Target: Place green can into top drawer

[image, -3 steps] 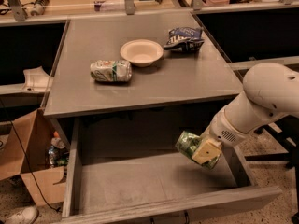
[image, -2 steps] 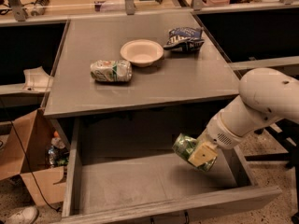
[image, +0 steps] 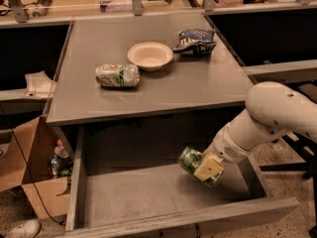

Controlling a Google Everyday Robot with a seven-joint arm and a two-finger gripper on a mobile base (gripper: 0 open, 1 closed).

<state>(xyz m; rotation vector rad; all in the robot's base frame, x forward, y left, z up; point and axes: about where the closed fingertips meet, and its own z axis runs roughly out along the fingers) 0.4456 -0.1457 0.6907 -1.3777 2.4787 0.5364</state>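
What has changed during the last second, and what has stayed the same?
The claw, still shut on the green can, carried it a little to the left and slightly lower over the open top drawer. Nothing was let go. The pale can, the bowl and the blue bag on the tabletop stayed where they were.

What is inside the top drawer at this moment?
In the top drawer, only the gripper shows, at the right side, clamping the tilted green can. The rest of the visible floor is bare. The floor under can and arm is covered.
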